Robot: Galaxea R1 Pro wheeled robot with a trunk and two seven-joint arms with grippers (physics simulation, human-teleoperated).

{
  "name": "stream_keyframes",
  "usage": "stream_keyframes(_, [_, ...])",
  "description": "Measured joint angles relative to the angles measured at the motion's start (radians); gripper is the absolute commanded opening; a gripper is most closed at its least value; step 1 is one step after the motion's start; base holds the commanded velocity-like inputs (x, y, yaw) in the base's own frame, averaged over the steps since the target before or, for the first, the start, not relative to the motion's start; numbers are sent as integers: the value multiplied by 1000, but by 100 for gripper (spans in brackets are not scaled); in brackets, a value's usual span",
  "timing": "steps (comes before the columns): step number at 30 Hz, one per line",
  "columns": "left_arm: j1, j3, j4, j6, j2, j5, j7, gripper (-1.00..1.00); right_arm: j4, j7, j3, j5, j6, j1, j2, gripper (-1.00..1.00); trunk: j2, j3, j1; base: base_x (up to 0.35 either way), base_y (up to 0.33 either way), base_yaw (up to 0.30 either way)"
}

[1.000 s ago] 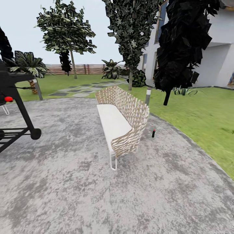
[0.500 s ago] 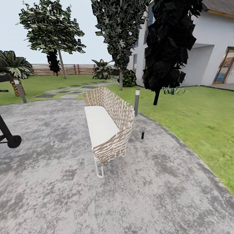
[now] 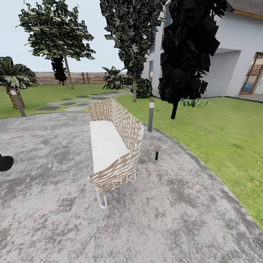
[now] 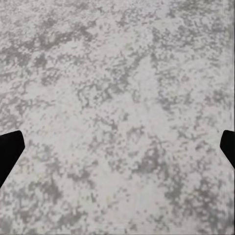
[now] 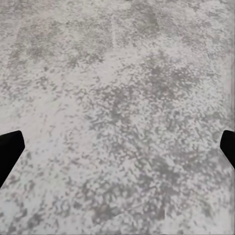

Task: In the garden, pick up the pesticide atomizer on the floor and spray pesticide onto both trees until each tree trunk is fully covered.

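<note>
Paving [image 3: 175, 219]: grey mottled stone underfoot; both wrist cameras look straight down at it
Lawn [image 3: 226, 142]: green grass from 1 to 3 o'clock, slat fence [image 3: 87, 77] far off at 11
View: the whole picture has slid since a second ago, so the camera has turned and closed in; the black cart is nearly gone at 9 o'clock
Trees: pale-trunked pair at 11 [image 3: 67, 71] and 12 [image 3: 134, 89], well apart from the robot
Bench [image 3: 113, 146]: wicker, at 12 o'clock, nearer than before
Atomizer [image 3: 156, 155]: small dark bottle, red cap, upright on the paving just beside the bench at 1 o'clock, untouched
Left gripper [image 4: 117, 147]: spread wide, empty
Right gripper [image 5: 117, 147]: spread wide, empty
Meaning: likely still approaching; pickup not yet begun
</note>
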Motion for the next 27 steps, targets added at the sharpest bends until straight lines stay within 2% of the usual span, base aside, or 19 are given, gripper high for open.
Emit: stream_keyframes(27, [0, 0, 0, 0, 0, 0, 0, 100, -1, -4, -2, -2, 0, 0, 1, 100, 0, 0, 0, 229, -230, 0])
